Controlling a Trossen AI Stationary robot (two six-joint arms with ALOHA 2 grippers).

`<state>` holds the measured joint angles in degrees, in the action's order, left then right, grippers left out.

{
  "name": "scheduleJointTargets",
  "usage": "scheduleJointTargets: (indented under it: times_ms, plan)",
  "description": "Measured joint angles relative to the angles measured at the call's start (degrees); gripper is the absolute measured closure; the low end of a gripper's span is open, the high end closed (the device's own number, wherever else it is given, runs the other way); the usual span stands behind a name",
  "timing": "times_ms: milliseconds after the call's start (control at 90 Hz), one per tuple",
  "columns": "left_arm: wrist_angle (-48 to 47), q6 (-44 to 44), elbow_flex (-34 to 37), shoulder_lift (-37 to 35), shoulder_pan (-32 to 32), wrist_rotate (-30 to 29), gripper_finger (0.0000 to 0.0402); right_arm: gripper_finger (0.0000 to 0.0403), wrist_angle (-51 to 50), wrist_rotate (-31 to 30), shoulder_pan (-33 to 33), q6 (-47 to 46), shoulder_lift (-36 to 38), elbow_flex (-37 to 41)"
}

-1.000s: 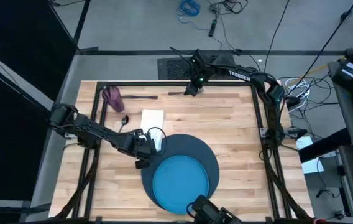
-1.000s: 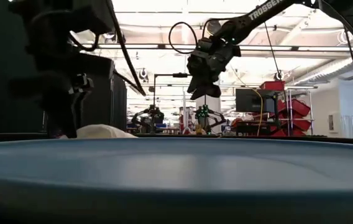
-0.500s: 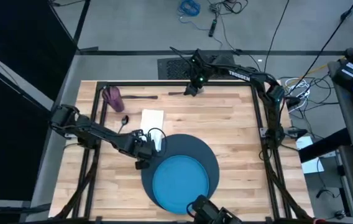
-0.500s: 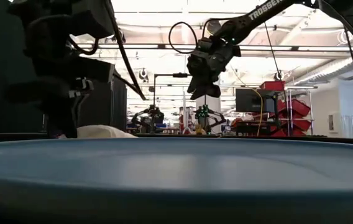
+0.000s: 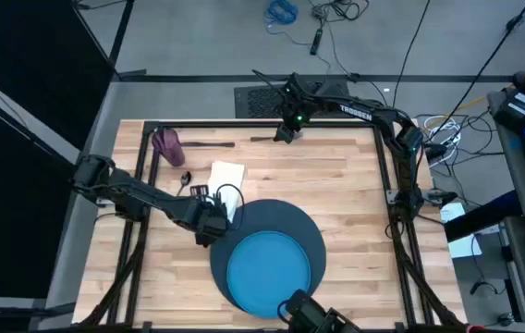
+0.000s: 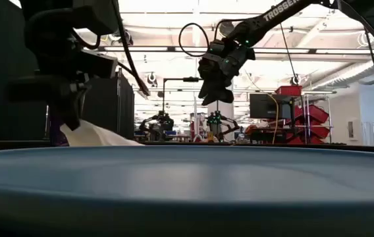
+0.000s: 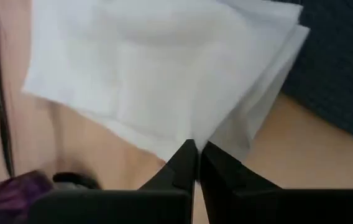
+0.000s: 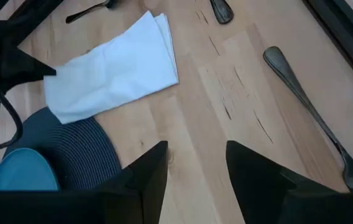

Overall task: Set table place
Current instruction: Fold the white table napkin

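From above I see my left gripper (image 5: 218, 209) at the near corner of the white napkin (image 5: 227, 181), just off the far-left rim of the dark blue mat (image 5: 311, 231). In the left wrist view the jaws are pinched together on the napkin's edge (image 7: 183, 93), with barely a sliver between them, and the low view shows that corner lifted off the desk (image 5: 346, 176) (the rest trails down to the wood). The napkin's long axis runs from the far side of the desk toward the mat, and the held end is the one nearest the mat.

The bright blue plate (image 5: 269, 270) sits on the mat toward the near edge. The purple cup (image 5: 166, 143) lies on its side at the far-left corner, a dark-headed spoon (image 5: 185, 179) rests between cup and napkin, and a long utensil (image 5: 209, 144) lies beside the cup, parallel to the far edge.

My right gripper (image 5: 284, 132) hangs over the far edge of the desk, jaws spread wide with nothing between them. A fork (image 8: 307, 118) lies on the wood near it.
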<state>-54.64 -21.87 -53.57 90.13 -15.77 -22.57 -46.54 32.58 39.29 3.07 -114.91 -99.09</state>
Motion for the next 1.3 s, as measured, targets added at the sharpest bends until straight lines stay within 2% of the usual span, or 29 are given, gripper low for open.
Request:
scheduleJointTargets:
  times_ms: [189,500,656,1044,1300]
  plan:
    - [-1.57,-0.26,-0.14,-0.02,0.00,-0.73,0.0401,0.0255,0.00,0.00,0.00,0.00,0.00,0.00]
    - [-3.48,0.20,-1.34,-0.04,0.00,-9.20,0.0401,0.0255,0.00,0.00,-0.02,0.64,0.00,0.00]
    - [-6.88,-0.15,-1.82,-0.04,-0.34,-9.91,0.0401,0.0255,0.04,0.00,0.02,0.87,0.00,0.00]
    - [-8.28,-3.70,0.68,-0.06,-0.44,3.07,0.0401,0.0255,0.59,0.00,0.00,1.09,-0.02,0.00]
    - [-6.87,-4.83,3.52,-0.04,-0.31,5.40,0.0398,0.0255,0.34,-0.01,0.00,0.52,-1.26,0.00]
